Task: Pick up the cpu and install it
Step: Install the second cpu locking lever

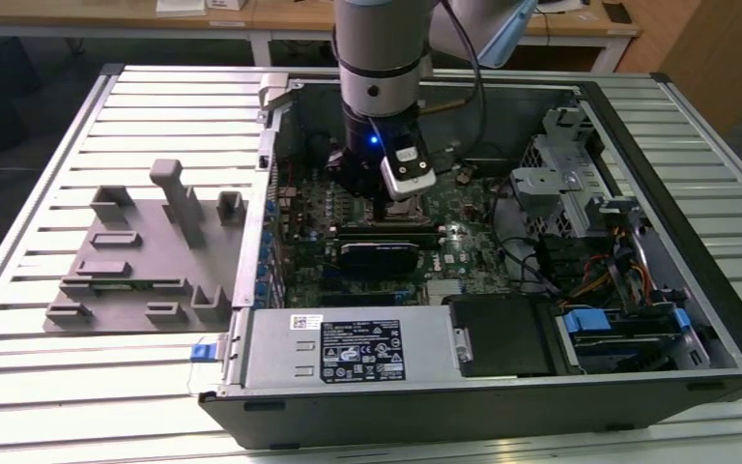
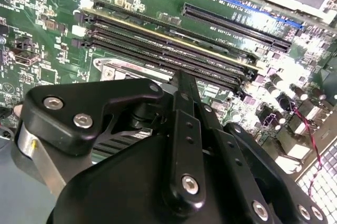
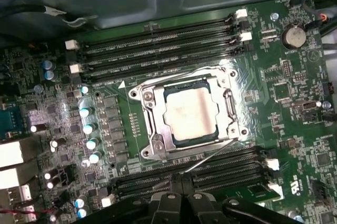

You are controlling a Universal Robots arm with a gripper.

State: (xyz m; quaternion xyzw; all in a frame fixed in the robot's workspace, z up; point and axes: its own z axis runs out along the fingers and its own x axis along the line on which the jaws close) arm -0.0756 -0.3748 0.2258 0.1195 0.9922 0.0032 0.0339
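The cpu (image 3: pixel 189 113), a flat silver-grey square, lies inside the metal socket frame (image 3: pixel 150 129) on the green motherboard (image 3: pixel 295 129). In the first wrist view my gripper (image 3: pixel 182 179) hovers above the memory slots beside the socket, apart from the cpu, its two black fingers pressed together with nothing between them. In the exterior view the gripper (image 1: pixel 390 208) hangs down into the open computer case (image 1: pixel 680 145) over the board's middle. The second wrist view shows the gripper (image 2: pixel 181 79) from behind, with its black linkage hiding the socket.
Memory slots (image 3: pixel 158 50) flank the socket on two sides, and a thin wire lever (image 3: pixel 210 155) lies along one edge of the frame. A grey fixture plate with blocks (image 1: pixel 139 261) sits on the slatted table at the exterior view's left. Drive cage and cables (image 1: pixel 578 193) crowd the case's right.
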